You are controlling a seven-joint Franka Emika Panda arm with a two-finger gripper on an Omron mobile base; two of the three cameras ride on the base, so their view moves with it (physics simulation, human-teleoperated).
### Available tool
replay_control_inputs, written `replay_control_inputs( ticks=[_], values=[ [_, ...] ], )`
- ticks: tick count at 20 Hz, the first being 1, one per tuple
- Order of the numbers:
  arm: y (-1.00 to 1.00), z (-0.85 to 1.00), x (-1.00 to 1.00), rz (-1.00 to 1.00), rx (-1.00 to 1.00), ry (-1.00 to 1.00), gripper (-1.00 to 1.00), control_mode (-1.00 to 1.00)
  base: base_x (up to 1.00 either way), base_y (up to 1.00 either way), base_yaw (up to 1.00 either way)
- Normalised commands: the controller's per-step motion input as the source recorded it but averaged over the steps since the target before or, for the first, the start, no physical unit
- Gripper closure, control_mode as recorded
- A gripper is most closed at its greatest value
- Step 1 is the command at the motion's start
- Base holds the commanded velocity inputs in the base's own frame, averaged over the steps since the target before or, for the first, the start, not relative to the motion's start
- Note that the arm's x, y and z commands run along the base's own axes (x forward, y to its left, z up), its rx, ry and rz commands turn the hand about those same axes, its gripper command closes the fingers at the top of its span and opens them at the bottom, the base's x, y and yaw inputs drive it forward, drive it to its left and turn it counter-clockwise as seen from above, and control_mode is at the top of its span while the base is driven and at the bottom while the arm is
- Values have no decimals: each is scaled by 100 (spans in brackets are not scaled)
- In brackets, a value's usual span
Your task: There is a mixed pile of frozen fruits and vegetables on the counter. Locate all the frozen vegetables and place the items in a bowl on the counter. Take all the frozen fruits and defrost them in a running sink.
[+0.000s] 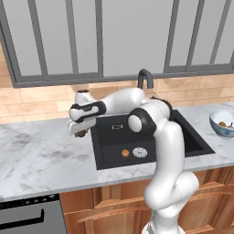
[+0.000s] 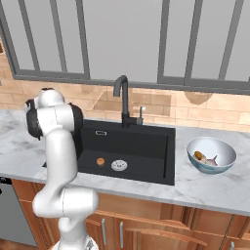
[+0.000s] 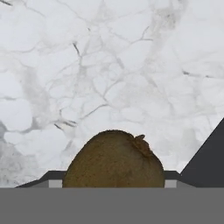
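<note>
Gripping the dark olive-brown ball point(image 3: 114, 159), the gripper point(image 1: 80, 131) sits above the counter point(image 1: 41, 155) just left of the sink point(image 1: 116, 137); fingers point(image 3: 51, 180) pinch the ball from both sides, ball off the marble. Orange ball point(image 1: 125, 153) lies on the sink floor, just beside the silver drain point(image 1: 140, 152). Black faucet point(image 1: 145, 77) stands behind the sink. Bowl point(image 2: 211, 155) right of the sink on the counter, holding the mushroom point(image 2: 199, 156) and pale bulb point(image 2: 211, 160).
</note>
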Motion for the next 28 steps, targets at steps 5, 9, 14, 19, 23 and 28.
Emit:
replay_control_inputs(
  ticks=[5,9,14,19,23,28],
  values=[
    [-39,25,-1,-5,0,1,100,-100,0,0,0],
    [-45,9,-9,-6,0,0,100,-100,0,0,0],
    [-44,-4,0,-6,0,0,100,-100,0,0,0],
    [-41,-13,11,-5,0,3,100,-100,0,0,0],
    [-44,-22,13,-7,0,3,100,-100,0,0,0],
    [-47,-21,20,-4,0,0,100,-100,0,0,0]
  ],
)
